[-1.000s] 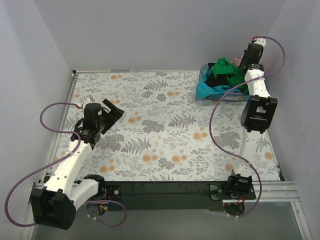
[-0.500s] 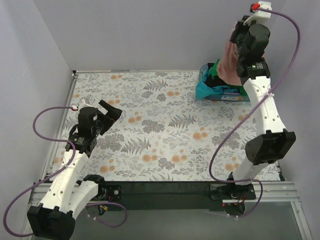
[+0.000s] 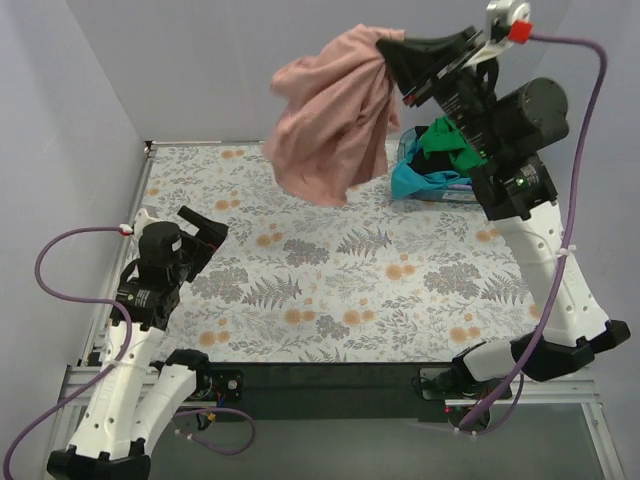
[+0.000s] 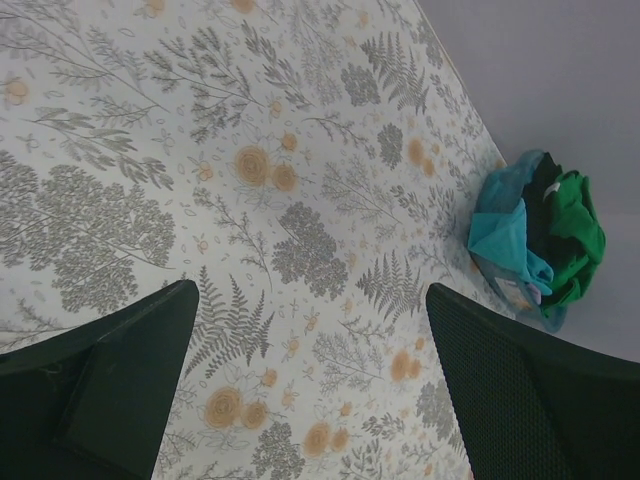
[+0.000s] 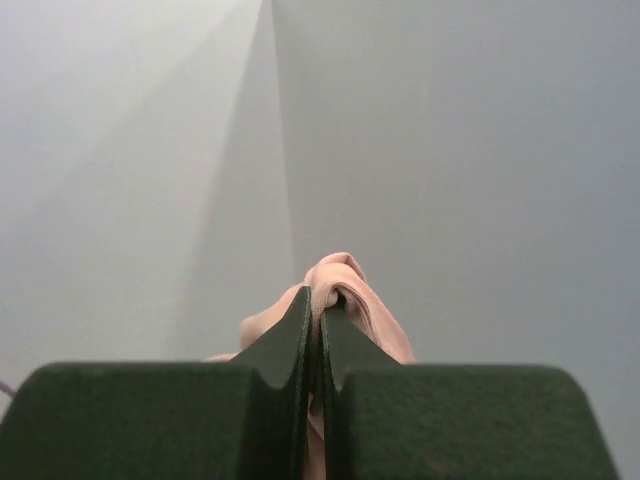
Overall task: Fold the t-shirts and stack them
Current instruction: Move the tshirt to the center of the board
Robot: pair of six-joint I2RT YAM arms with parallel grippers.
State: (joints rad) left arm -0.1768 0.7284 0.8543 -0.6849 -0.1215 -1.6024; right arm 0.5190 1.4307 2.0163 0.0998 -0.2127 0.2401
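My right gripper (image 3: 395, 52) is shut on the dusty pink t-shirt (image 3: 330, 120) and holds it high in the air over the back of the table; the cloth hangs bunched and swings left. In the right wrist view the pink cloth (image 5: 345, 285) is pinched at my right gripper (image 5: 318, 305). Green (image 3: 455, 140), black and turquoise (image 3: 415, 180) t-shirts lie piled in the blue basket (image 3: 470, 195) at the back right, also in the left wrist view (image 4: 575, 225). My left gripper (image 3: 205, 228) is open and empty above the table's left side, its jaws wide apart in its wrist view (image 4: 310, 385).
The table has a floral-print cover (image 3: 340, 270). Grey walls stand close on the left, back and right. The raised right arm (image 3: 545, 260) spans the right side of the table.
My right gripper has lifted the pink t-shirt out of the basket and swung it up and to the left. My left arm has drawn back a little toward the near left.
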